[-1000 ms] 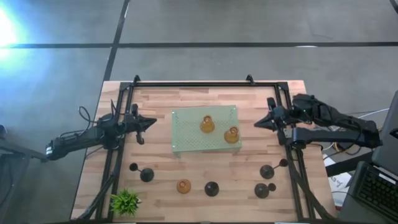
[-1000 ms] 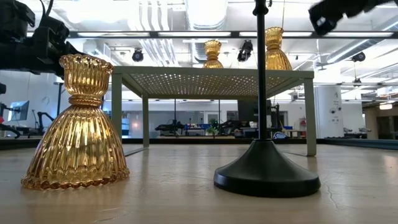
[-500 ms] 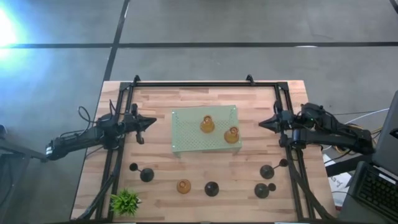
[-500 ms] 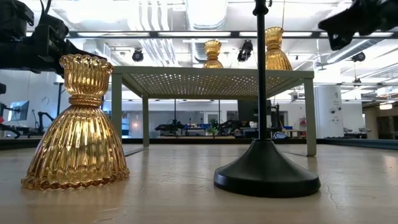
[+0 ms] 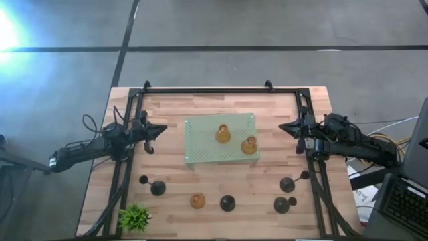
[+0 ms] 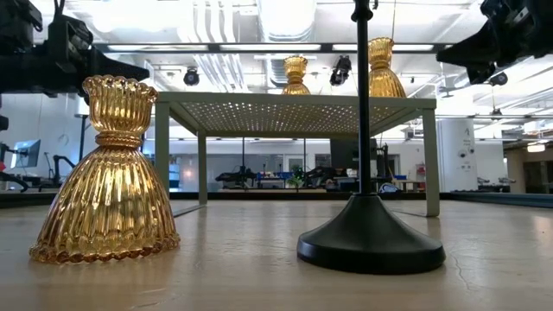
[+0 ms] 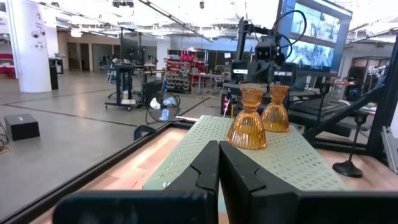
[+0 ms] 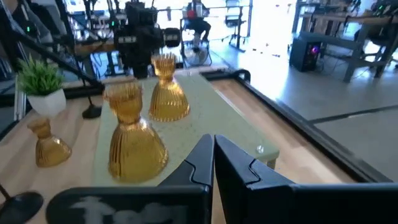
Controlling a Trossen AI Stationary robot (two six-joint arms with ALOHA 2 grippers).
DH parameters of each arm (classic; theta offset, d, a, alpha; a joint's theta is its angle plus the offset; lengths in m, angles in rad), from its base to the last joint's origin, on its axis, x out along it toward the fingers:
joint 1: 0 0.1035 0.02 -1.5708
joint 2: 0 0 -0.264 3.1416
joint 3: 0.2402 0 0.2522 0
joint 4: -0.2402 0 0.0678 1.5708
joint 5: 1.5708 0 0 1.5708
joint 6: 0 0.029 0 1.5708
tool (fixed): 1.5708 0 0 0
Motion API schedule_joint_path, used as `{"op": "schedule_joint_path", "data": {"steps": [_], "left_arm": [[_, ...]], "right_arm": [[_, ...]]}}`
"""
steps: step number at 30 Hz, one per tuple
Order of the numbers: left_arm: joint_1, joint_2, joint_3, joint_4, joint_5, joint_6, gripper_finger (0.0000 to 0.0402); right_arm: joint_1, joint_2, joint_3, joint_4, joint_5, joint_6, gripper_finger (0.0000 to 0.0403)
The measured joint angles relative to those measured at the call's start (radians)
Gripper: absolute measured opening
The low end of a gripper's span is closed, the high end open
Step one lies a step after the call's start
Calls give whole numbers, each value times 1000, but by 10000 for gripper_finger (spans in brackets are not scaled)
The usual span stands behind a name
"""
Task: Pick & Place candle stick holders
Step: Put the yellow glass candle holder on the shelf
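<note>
Left claw [image 5: 162, 130] pinched shut, empty, left of the green rack [image 5: 200, 150]; right claw [image 5: 281, 128] likewise shut, right of it. Two amber holders [image 5: 223, 134] on the rack; third amber [image 5: 197, 200] and four black holders [image 5: 227, 203] on the tabletop [image 5: 174, 107] before it.

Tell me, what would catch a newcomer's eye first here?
Two glowing amber candle stick holders stand on the pale green rack at the table's centre. A third amber holder sits near the front edge among four black holders. A small green plant brightens the front left corner.
</note>
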Motion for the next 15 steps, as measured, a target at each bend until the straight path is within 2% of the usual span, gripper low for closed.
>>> {"op": "schedule_joint_path", "data": {"steps": [4,7,10,15], "left_arm": [[0,3,0,24,21,-21,14],[0,8,12,55,93,-1,14],[0,24,61,70,176,20,14],[-1,114,144,34,227,27,14]], "right_arm": [[0,3,-25,-2,-1,0,8],[0,6,-39,-3,-1,0,8],[0,11,-48,-3,-2,-1,8],[0,19,-62,-3,-2,-1,8]]}}
